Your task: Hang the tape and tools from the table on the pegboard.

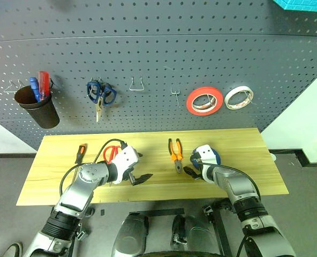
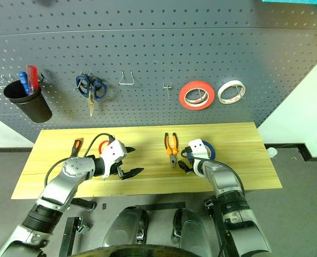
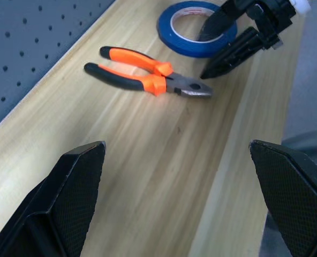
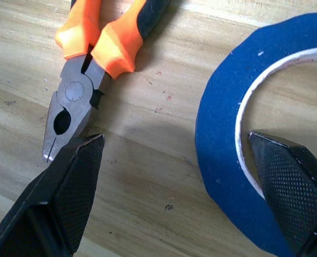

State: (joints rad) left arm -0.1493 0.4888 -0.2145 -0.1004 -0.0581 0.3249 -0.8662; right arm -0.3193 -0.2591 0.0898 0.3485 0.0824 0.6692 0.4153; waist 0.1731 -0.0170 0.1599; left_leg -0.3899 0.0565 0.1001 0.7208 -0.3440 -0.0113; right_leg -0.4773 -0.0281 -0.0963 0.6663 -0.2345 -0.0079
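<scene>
Nothing hung yet (tape (image 4: 223, 134), pliers (image 3: 142, 77), scissors (image 1: 111, 153), screwdriver (image 1: 80, 152) all on table (image 1: 239, 144)), both my jaws apart, empty

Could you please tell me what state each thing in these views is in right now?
blue tape: flat on the table, not held.
pliers: lying closed on the table.
red-handle scissors: on the table, partly hidden by the left arm.
orange screwdriver: lying on the table.
left gripper: jaws open, empty.
right gripper: jaws open, straddling the tape's edge.
red roll: hung on the pegboard.
</scene>
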